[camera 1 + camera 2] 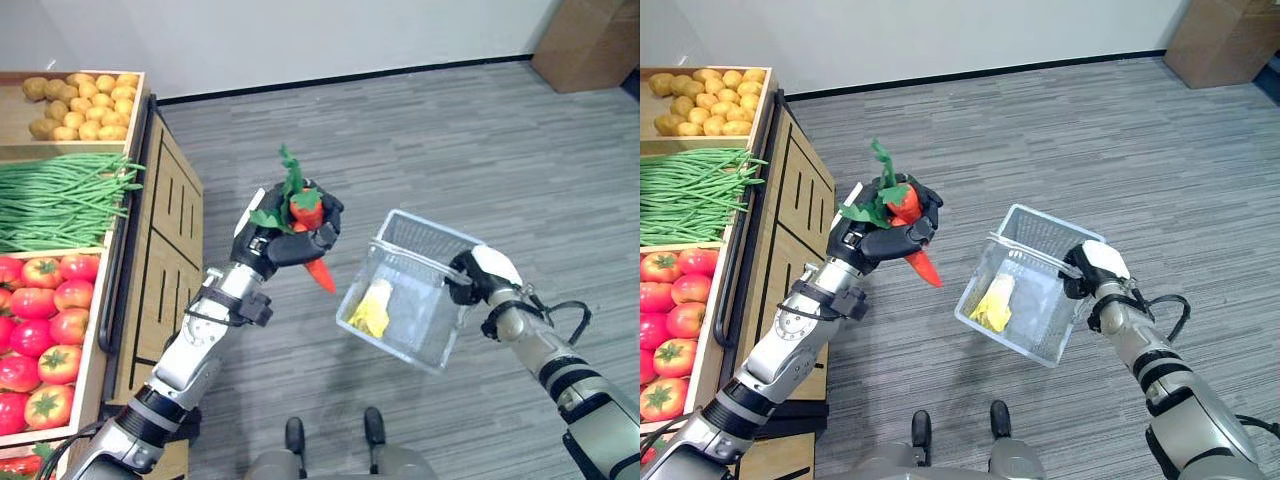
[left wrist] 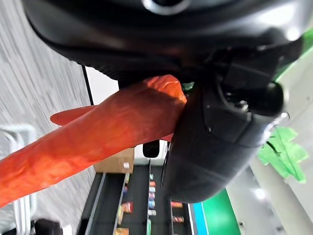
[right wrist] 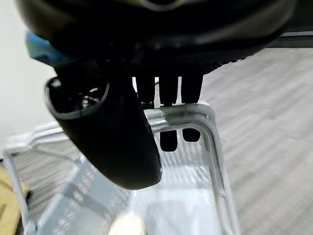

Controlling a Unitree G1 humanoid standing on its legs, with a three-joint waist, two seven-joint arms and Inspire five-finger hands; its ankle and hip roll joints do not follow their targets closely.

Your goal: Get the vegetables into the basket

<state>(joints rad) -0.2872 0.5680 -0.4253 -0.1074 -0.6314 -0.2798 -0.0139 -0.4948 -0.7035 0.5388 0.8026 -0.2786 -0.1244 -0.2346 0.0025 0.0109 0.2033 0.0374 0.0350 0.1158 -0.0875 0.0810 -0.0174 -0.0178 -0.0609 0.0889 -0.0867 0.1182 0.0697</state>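
Note:
My left hand (image 1: 275,240) is shut on two orange carrots (image 1: 319,271) with green leaves (image 1: 292,180), held in the air above the floor, a little left of the basket. One carrot's tip points down toward the basket; in the left wrist view the carrot (image 2: 93,142) runs past the thumb. My right hand (image 1: 478,277) is shut on the handle of a clear plastic basket (image 1: 440,345), which tilts toward the left hand. In the right wrist view the fingers curl round the handle (image 3: 195,117). A yellow vegetable (image 1: 371,308) lies inside the basket.
A wooden produce stand (image 1: 160,210) lines the left side, holding potatoes (image 1: 82,102), green beans (image 1: 60,198) and tomatoes (image 1: 45,320). A cardboard box (image 1: 590,42) stands at the far right by the wall. Grey floor lies beneath the basket.

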